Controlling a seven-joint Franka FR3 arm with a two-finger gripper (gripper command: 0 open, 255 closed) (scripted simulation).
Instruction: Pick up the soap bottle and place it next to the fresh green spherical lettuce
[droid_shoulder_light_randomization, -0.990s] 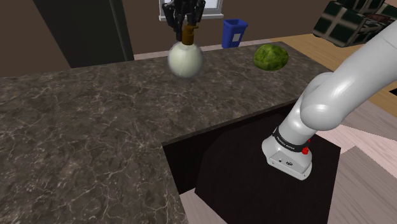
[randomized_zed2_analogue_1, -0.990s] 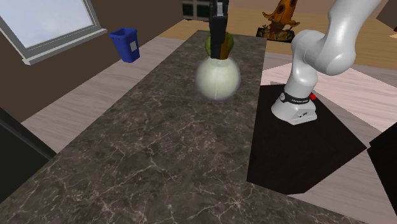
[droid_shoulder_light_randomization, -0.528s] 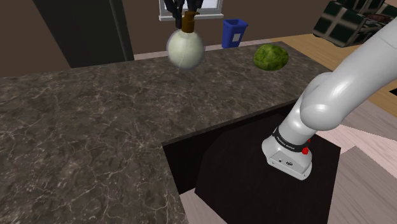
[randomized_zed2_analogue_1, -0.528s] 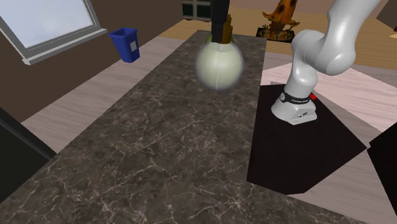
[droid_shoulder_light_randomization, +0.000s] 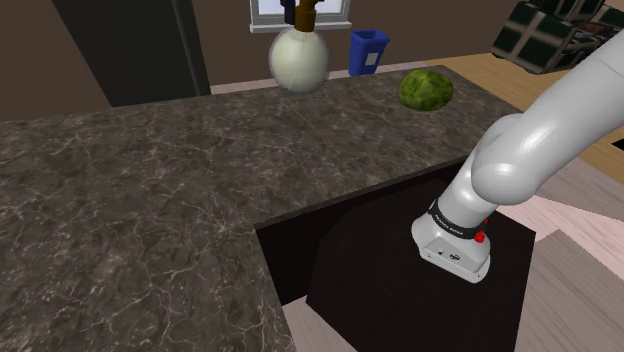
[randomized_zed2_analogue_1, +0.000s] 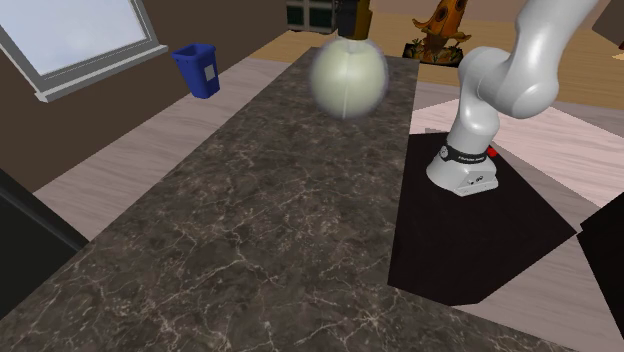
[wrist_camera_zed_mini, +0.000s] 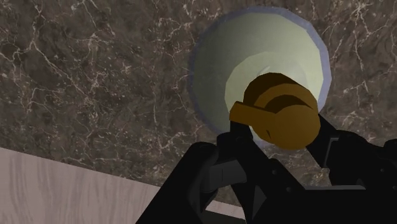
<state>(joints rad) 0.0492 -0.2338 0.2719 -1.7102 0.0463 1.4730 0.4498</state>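
Observation:
The soap bottle (droid_shoulder_light_randomization: 297, 58) is a round, pale greenish-white flask with a brown pump top (droid_shoulder_light_randomization: 303, 15). It hangs well above the dark marble counter (droid_shoulder_light_randomization: 150, 200). In the wrist view my gripper (wrist_camera_zed_mini: 280, 130) is shut on the brown pump top (wrist_camera_zed_mini: 280, 118), one black finger on each side, and the round body (wrist_camera_zed_mini: 219, 63) hangs below over the counter. The green lettuce (droid_shoulder_light_randomization: 426, 90) lies on the counter's far end, off to the shoulder view's right of the bottle. In the second exterior view the bottle (randomized_zed2_analogue_1: 347, 78) floats over the counter's far end and covers the lettuce.
A blue bin (droid_shoulder_light_randomization: 368, 50) stands on the floor beyond the counter, also in the second exterior view (randomized_zed2_analogue_1: 197, 68). The arm's base (droid_shoulder_light_randomization: 455, 245) sits on its dark stand beside the counter. A window (randomized_zed2_analogue_1: 70, 40) is off to the second exterior view's left.
The bottle has risen with the gripper and drifted slightly toward the shoulder view's right. The gripper's grip on the pump top is unchanged.

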